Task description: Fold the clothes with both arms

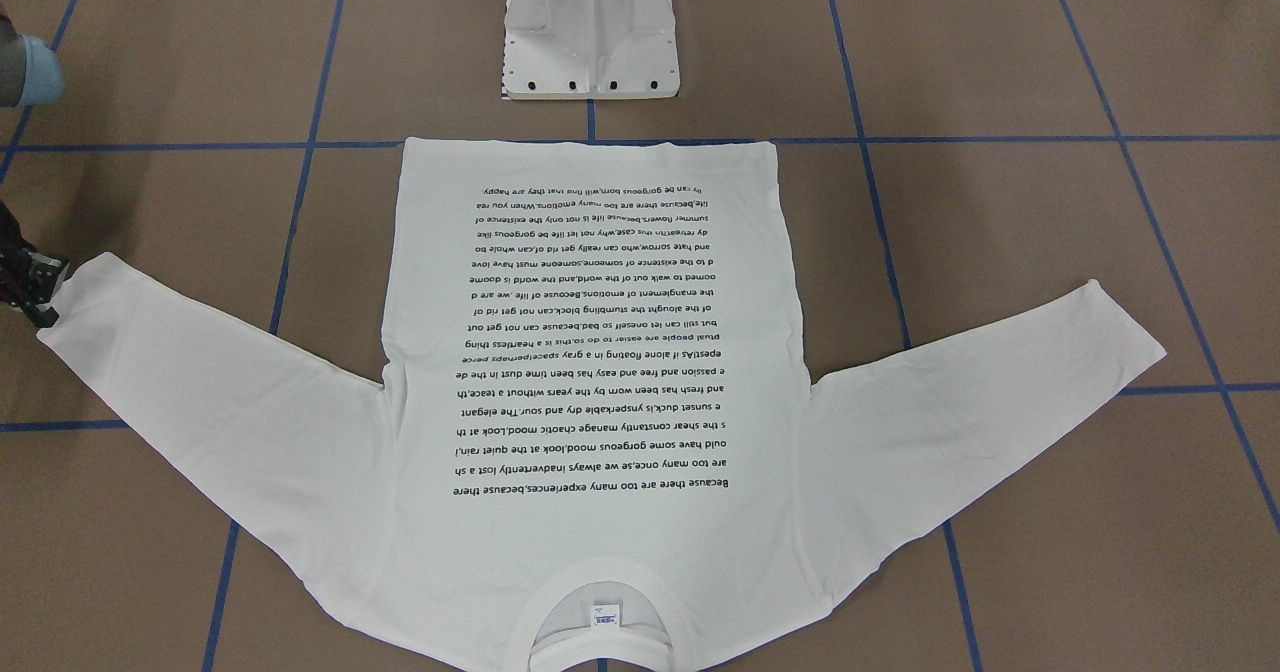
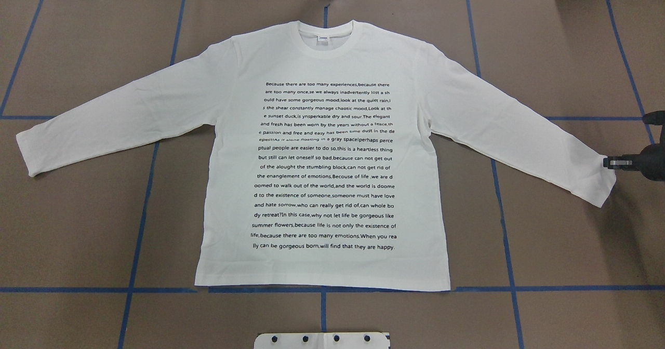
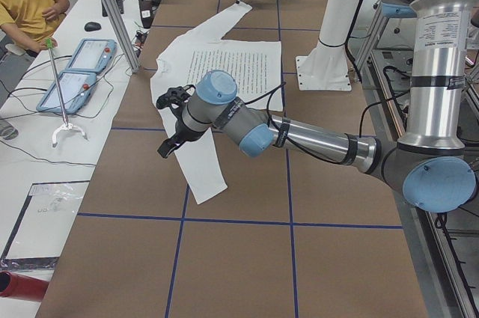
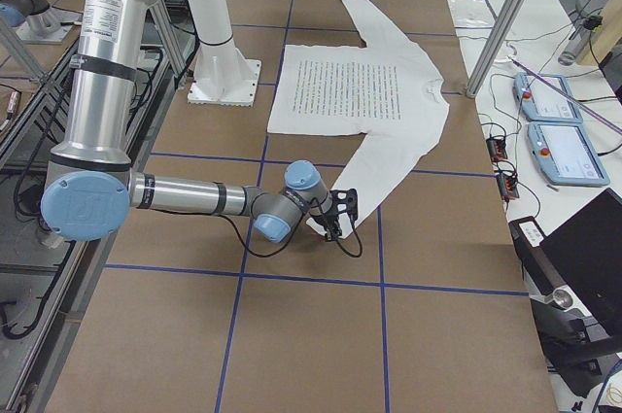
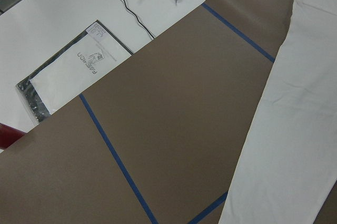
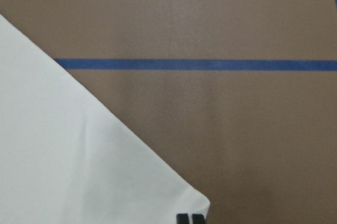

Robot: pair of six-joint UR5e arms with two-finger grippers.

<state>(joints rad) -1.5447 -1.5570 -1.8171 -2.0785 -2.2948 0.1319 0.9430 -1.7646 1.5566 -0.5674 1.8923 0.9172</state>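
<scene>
**Front view.** Brown-paper counter, blue tape grid, white pedestal at the robot's edge. The T-shirt lies flat with the print up. Its hem is toward the pedestal and its collar nearest this camera, with both sleeves spread wide. The right pincer sits at the right cuff, touching it.

**Overhead.** Same layout. The body is square to the tape and no fold has been made. My left arm is out of frame.

**Left side view.** The left pincer hangs above the left sleeve, clear of the cloth. From this angle alone I cannot tell how wide its fingers stand.

**Right side view.** The right arm is stretched low, tip down on the cuff end.

**Left wrist.** Sleeve edge, bare counter, and a white side table with a packet and cable. No fingers in shot.

**Right wrist.** Two pads are drawn together on the very corner of the cuff. I read that as a pinch on the fabric, though the cloth shows no lift.

**Judgement.** The step in hand is taking the right cuff for the sleeve fold.
- Keep the left pincer waiting up high while the right one lifts.
- Bite further in than the corner, since a corner hold may slip.
- Raise the right cuff alone just off the counter and carry that sleeve inward toward the body.
- Keep the shoulders from dragging the body askew.
</scene>
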